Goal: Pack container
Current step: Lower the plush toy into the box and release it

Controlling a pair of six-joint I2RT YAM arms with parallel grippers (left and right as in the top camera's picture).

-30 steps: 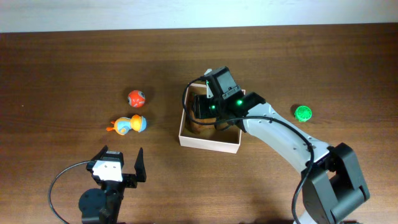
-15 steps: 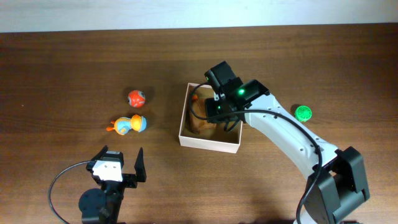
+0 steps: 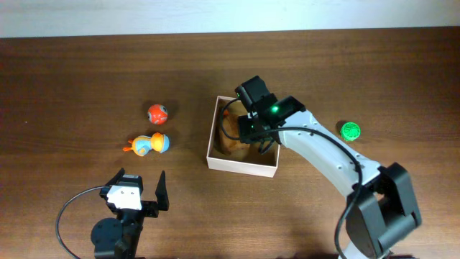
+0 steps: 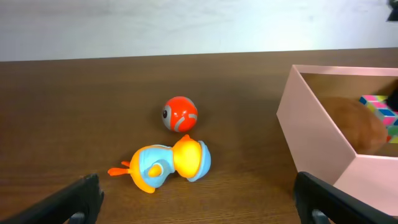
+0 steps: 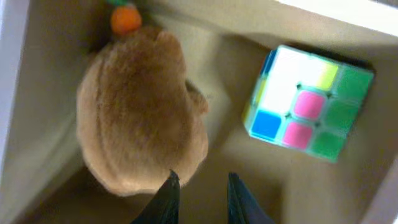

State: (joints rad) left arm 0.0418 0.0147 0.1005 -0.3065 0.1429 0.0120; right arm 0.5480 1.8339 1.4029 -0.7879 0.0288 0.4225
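The container is a square white-walled box with a tan inside, standing right of the table's middle. In it lie a brown plush toy with an orange tip and a multicoloured cube. My right gripper hangs over the inside of the container, just beside the plush's lower edge. Its jaws are drawn close together with only a narrow gap and nothing between them. My left gripper stands wide open and empty near the front edge, left of the container.
An orange-red ball and a blue-and-orange duck toy lie left of the container, ahead of the left gripper. A green ball sits to the right of the container, beside the right arm.
The right gripper's jaws have closed in from half open to nearly together, empty, and it has moved slightly sideways. The left arm has not moved.
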